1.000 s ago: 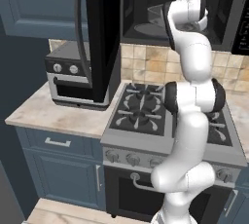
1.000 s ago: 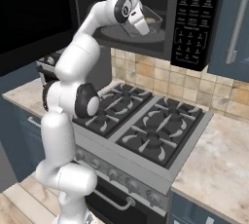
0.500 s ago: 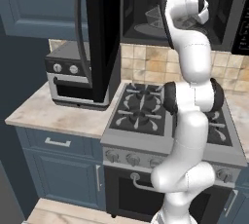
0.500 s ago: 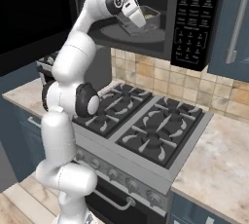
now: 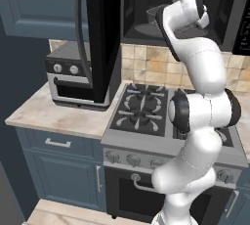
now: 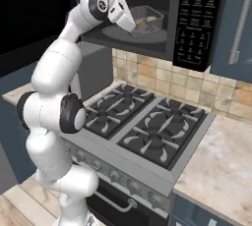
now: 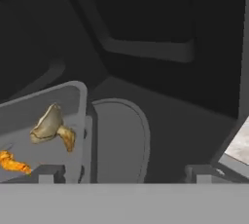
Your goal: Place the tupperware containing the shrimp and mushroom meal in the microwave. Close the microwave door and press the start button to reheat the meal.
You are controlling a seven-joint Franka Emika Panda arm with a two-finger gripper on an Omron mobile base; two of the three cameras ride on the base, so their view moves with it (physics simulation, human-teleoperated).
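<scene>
While the door (image 5: 100, 38) hangs wide open at left, the tub (image 6: 146, 19) with shrimp (image 7: 13, 163) and mushroom (image 7: 51, 126) sits on the turntable (image 7: 119, 135) inside the microwave (image 6: 162, 18); the gripper (image 7: 124, 175), jaws spread and holding nothing, is just beside it.

Tupperware (image 7: 46, 121) on turntable (image 7: 119, 140) inside microwave (image 6: 197, 18).

The tupperware (image 7: 44, 121) was translucent grey, the shrimp (image 7: 13, 163) orange, the mushroom (image 7: 51, 125) tan-brown, the microwave (image 6: 197, 18) black, the backsplash tiles (image 6: 162, 80) mottled beige.
</scene>
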